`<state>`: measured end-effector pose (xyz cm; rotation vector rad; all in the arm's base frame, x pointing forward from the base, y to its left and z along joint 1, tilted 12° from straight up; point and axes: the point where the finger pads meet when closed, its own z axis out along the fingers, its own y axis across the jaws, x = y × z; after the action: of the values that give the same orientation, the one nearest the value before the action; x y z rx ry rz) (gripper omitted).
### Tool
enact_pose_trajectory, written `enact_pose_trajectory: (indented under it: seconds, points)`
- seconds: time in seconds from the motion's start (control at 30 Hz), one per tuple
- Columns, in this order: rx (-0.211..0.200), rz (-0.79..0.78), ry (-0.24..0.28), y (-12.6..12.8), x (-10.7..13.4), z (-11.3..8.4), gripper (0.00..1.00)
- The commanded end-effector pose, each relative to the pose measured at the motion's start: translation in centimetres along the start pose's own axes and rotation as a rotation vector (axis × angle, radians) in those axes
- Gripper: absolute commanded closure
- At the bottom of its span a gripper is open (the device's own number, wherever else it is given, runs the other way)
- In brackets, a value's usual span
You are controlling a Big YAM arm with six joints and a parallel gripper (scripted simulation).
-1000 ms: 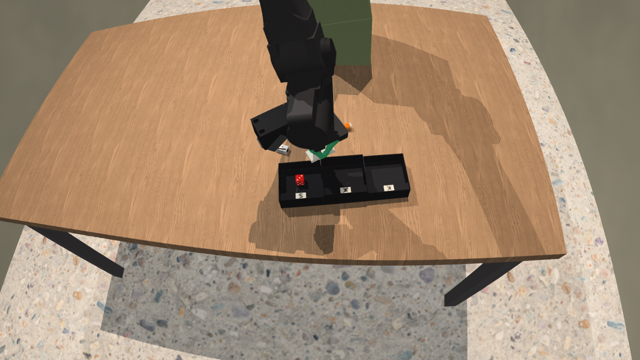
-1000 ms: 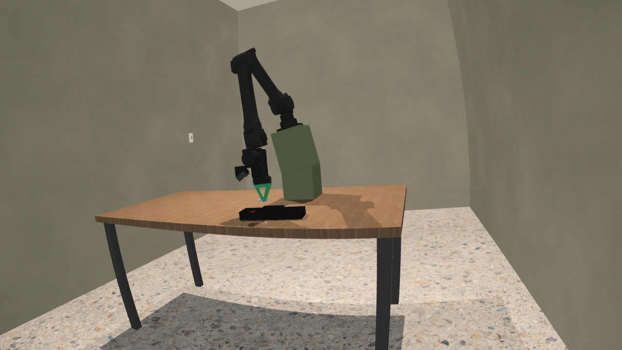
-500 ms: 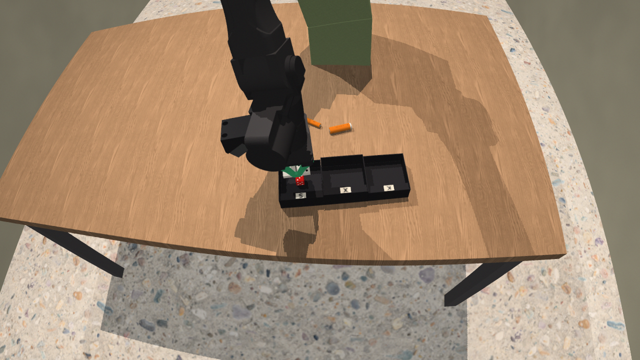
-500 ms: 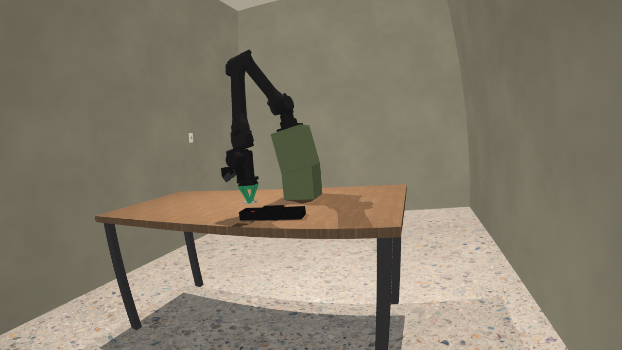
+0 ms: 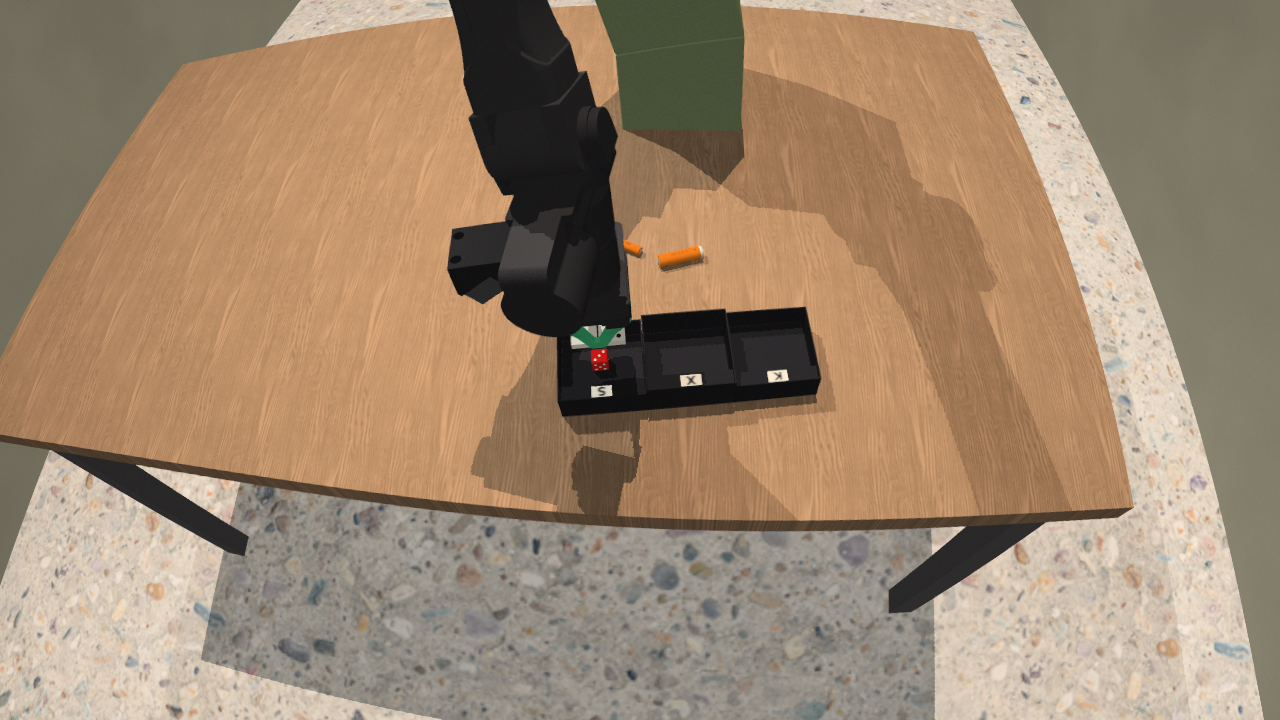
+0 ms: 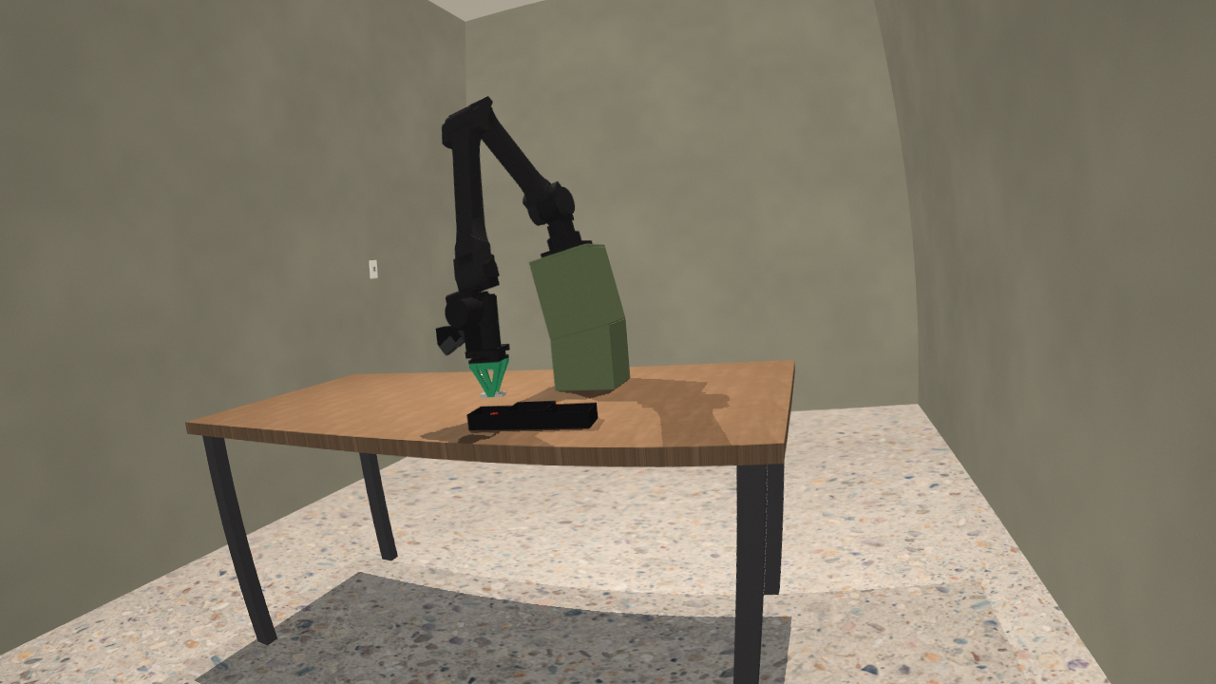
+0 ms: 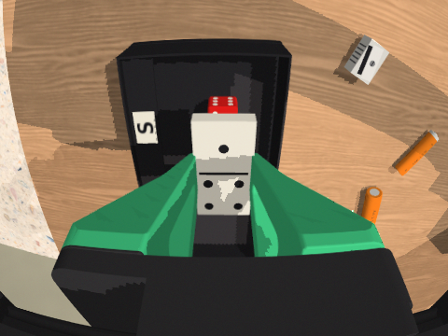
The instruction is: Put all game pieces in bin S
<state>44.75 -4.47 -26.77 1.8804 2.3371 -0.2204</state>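
Note:
My gripper (image 7: 223,165) with green fingers is shut on a white domino (image 7: 223,163) and holds it above the black bin marked S (image 7: 205,108). A red die (image 7: 222,104) lies inside that bin, just beyond the domino's tip. In the top view the gripper (image 5: 597,337) hangs over the back part of the S bin (image 5: 601,371), with the red die (image 5: 598,359) below it. In the exterior view the gripper (image 6: 489,380) is a little above the row of bins (image 6: 531,415).
Bins X (image 5: 687,351) and K (image 5: 773,347) join the S bin on its right. Two orange batteries (image 7: 414,153) (image 7: 371,203) and a small grey-white sharpener (image 7: 366,60) lie on the table behind the bins. A green block (image 5: 682,71) stands at the back.

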Motion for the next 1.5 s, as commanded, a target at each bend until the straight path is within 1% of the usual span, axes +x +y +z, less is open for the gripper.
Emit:
enact_pose_trajectory:
  seconds: [0.0, 0.03, 0.07, 0.43, 0.57, 0.63, 0.73, 0.87, 0.97, 1.1, 1.13, 1.17, 1.2, 1.33, 1.37, 1.47]
  points:
    - [-0.037, 0.019, -0.015, 2.2, -0.8, -1.1, 0.79]
    - [-0.022, 0.016, -0.012, 1.5, -0.6, 0.2, 0.79]
    - [-0.029, 0.018, -0.013, 1.6, -0.8, 0.5, 0.79]
    - [-0.026, 0.009, -0.013, 1.4, -1.0, 2.8, 0.79]
    - [-0.020, 0.005, -0.011, 1.3, -0.8, 3.0, 0.79]
    - [-0.029, 0.009, -0.014, 2.0, -1.4, 2.1, 0.79]
    - [-0.023, 0.008, -0.012, 2.0, -1.5, 2.1, 0.79]
    - [-0.035, 0.009, -0.015, 2.3, -1.6, 2.0, 0.79]
    - [-0.031, 0.007, -0.014, 1.4, -1.1, 2.0, 0.79]
    - [-0.031, 0.007, -0.014, 1.3, -1.1, 1.8, 0.79]
    - [-0.037, 0.008, -0.016, 1.4, -1.2, 1.7, 0.79]
    - [-0.037, 0.008, -0.016, 1.4, -1.2, 1.7, 0.69]
    - [-0.033, 0.007, -0.015, 1.3, -1.2, 1.7, 0.69]
    - [-0.038, 0.009, -0.016, 1.4, -1.3, 1.6, 0.69]
    - [-0.027, 0.006, -0.011, 1.3, -0.7, 2.1, 0.69]
    - [-0.027, 0.006, -0.011, 1.3, -0.7, 2.1, 0.69]
